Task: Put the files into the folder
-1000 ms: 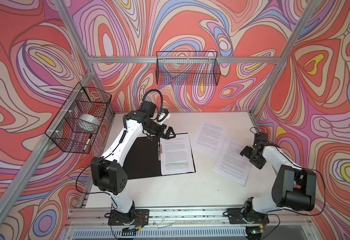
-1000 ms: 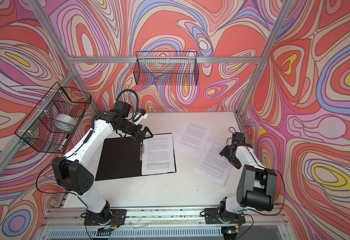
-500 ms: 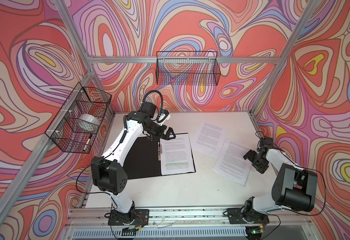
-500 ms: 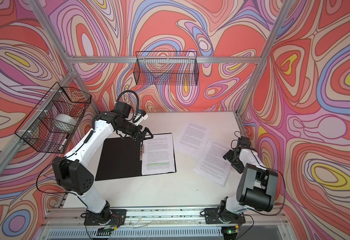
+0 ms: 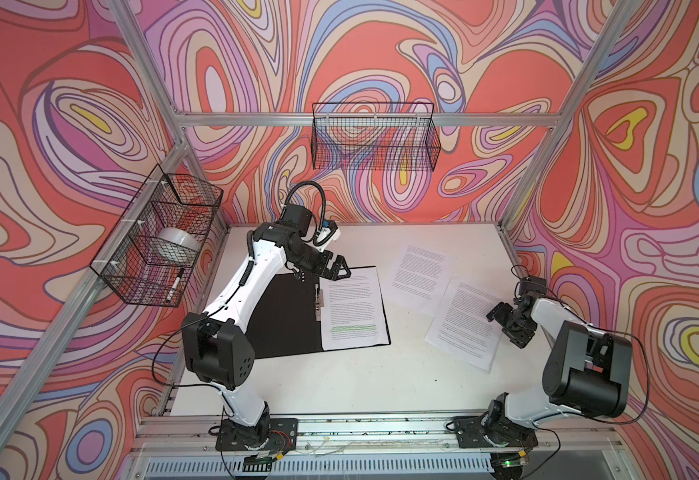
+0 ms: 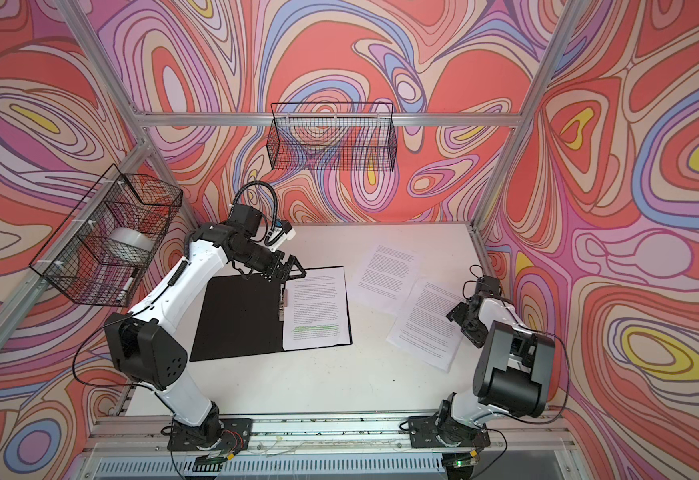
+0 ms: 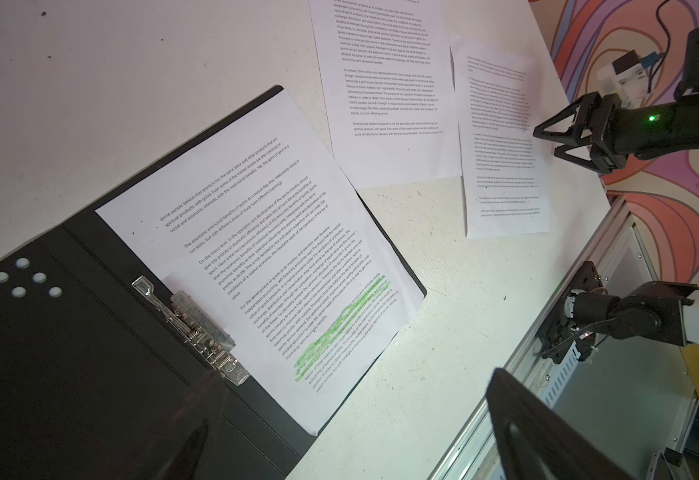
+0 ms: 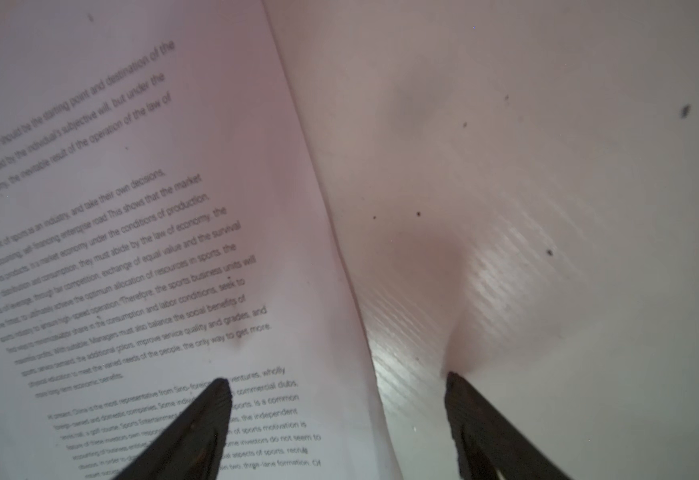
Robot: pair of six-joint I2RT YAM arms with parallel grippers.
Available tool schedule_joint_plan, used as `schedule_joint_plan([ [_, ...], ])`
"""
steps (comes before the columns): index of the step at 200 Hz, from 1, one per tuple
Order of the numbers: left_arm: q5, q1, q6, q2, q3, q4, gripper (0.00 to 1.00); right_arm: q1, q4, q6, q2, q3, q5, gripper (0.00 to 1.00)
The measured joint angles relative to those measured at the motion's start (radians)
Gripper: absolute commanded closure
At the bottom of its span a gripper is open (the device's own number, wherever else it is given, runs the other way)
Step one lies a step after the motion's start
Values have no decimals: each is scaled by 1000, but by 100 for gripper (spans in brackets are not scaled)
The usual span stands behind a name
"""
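The left gripper (image 5: 342,270) hangs with fingers spread over the far end of the open folder (image 5: 285,316). The folder's right half holds the green-highlighted sheet (image 5: 354,307) beside the spine clip (image 5: 319,305). On the bench (image 5: 381,386) lie a far sheet (image 5: 420,270) and, overlapping its corner, a nearer sheet (image 5: 462,324). The right gripper (image 8: 335,386) straddles the nearer sheet's edge, fingers spread, one tip on paper and one on bench. Closing gently should buckle that edge upward; pressing hard risks creasing it.

walls (image 5: 381,50): red-pink-blue swirls | frame (image 5: 364,119): aluminium bars | table (image 5: 381,374): white | baskets (image 5: 374,137) (image 5: 156,237): two, black wire
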Motion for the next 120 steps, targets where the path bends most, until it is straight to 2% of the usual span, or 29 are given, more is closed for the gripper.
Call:
schedule_joint_plan([
  [120, -1, 0, -4, -11, -31, 17, 1, -5, 45, -20, 10, -16, -25, 33],
])
